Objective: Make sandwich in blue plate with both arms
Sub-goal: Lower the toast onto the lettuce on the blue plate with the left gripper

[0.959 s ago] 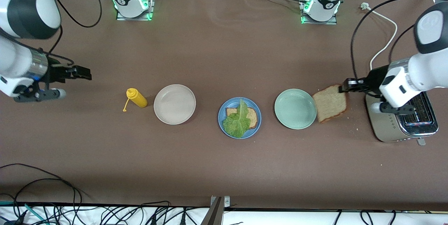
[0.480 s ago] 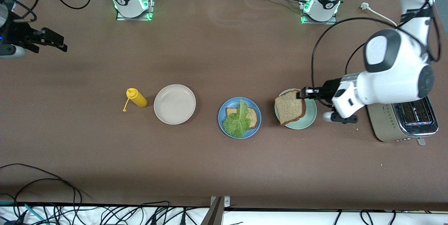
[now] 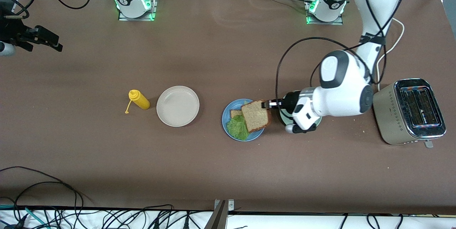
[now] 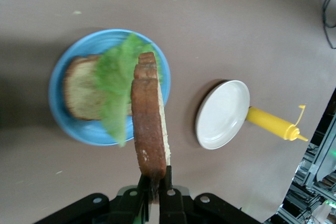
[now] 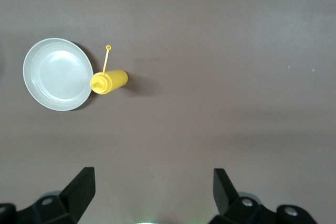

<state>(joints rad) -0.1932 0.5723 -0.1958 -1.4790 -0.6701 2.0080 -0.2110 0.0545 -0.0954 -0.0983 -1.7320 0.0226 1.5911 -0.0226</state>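
Observation:
The blue plate (image 3: pixel 226 115) (image 4: pixel 58 85) holds one slice of brown bread (image 3: pixel 235 113) (image 4: pixel 81 90) with a ruffled green lettuce leaf (image 3: pixel 238 128) (image 4: pixel 118 80) lying on it. My left gripper (image 3: pixel 266 105) (image 4: pixel 156 182) is shut on the crust edge of a second bread slice (image 3: pixel 255 115) (image 4: pixel 149 124). That slice hangs tilted over the lettuce, on the left arm's side of the plate. My right gripper (image 3: pixel 53 43) (image 5: pixel 153 179) waits open and empty, high over the right arm's end of the table.
A beige plate (image 3: pixel 177 106) (image 4: pixel 223 114) (image 5: pixel 58 74) and a yellow squeeze bottle (image 3: pixel 139 100) (image 5: pixel 108 82) lie toward the right arm's end. The pale green plate (image 3: pixel 318 120) is mostly hidden under the left arm. A toaster (image 3: pixel 409 111) stands at the left arm's end.
The left arm carried the bread slice from beside the toaster, across the green plate, to over the blue plate. The right arm drew back toward its end of the table.

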